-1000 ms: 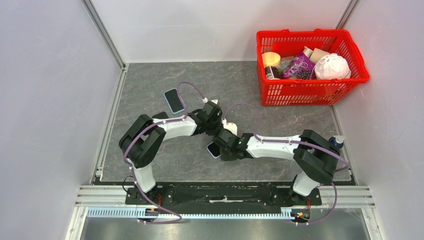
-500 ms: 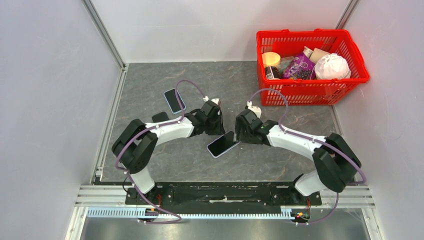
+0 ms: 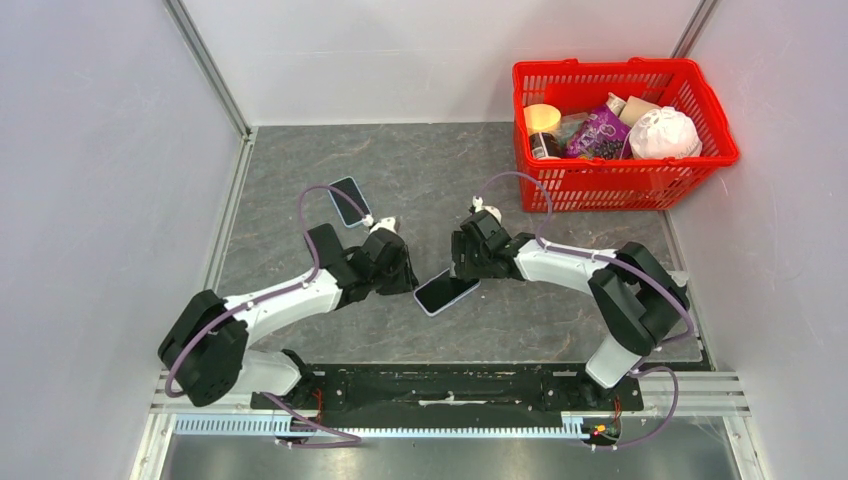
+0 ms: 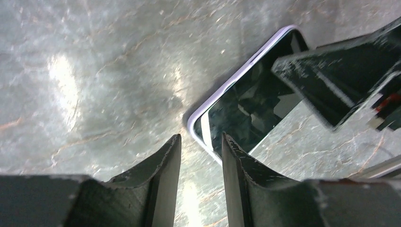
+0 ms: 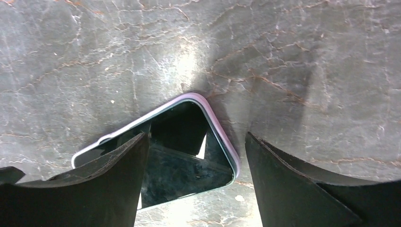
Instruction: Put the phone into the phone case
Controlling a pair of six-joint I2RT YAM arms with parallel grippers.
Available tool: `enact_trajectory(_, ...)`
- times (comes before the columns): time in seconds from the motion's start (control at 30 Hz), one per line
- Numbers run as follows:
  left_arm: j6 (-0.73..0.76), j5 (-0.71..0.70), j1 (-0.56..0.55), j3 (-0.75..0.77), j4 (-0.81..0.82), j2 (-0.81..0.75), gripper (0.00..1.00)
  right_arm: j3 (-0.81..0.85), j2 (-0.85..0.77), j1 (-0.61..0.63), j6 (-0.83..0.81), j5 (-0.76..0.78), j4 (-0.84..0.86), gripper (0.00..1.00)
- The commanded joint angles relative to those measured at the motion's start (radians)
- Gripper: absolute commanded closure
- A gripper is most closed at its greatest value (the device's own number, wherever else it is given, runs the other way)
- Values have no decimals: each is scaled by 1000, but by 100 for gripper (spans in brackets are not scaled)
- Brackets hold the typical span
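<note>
A dark-screened phone (image 3: 447, 291) with the lilac rim of a phone case round its edge lies flat on the grey mat between both arms. In the left wrist view the phone (image 4: 246, 99) lies just beyond my left gripper (image 4: 201, 142), whose jaws stand slightly apart with only mat between them. My left gripper (image 3: 400, 275) sits just left of the phone. My right gripper (image 3: 462, 262) hovers over the phone's far end. Seen from the right wrist, the right gripper (image 5: 195, 137) is wide open above the phone (image 5: 189, 156), its fingers apart from the phone's edges.
A second dark slab with a bluish rim (image 3: 348, 200) lies on the mat behind the left arm. A red basket (image 3: 620, 185) holding several items stands at the back right. White walls close in the mat on both sides.
The right gripper has opened and let go of the phone, which now lies on the mat. The left arm has pulled back toward the near left, its jaws parting a little.
</note>
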Motion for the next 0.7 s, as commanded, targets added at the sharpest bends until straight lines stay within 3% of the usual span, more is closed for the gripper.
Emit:
enact_trajectory(0.0,-74,-10,4,-81,1,-85,55,-1,19,3,15,-56,64,18)
enact_trajectory(0.17,-80,31,4,-124,14,-115,47,-52,-31,47,76,-66,67,20)
enact_trajectory(0.33,-89,14,4,-148,-9,-137,37,-94,-91,181,171,-26,63,22)
enact_trajectory(0.47,-102,18,4,-164,-9,-140,37,-114,-119,274,242,6,47,24)
enact_trajectory(0.67,-92,17,3,-169,-35,-131,39,-127,-197,265,243,136,-81,28)
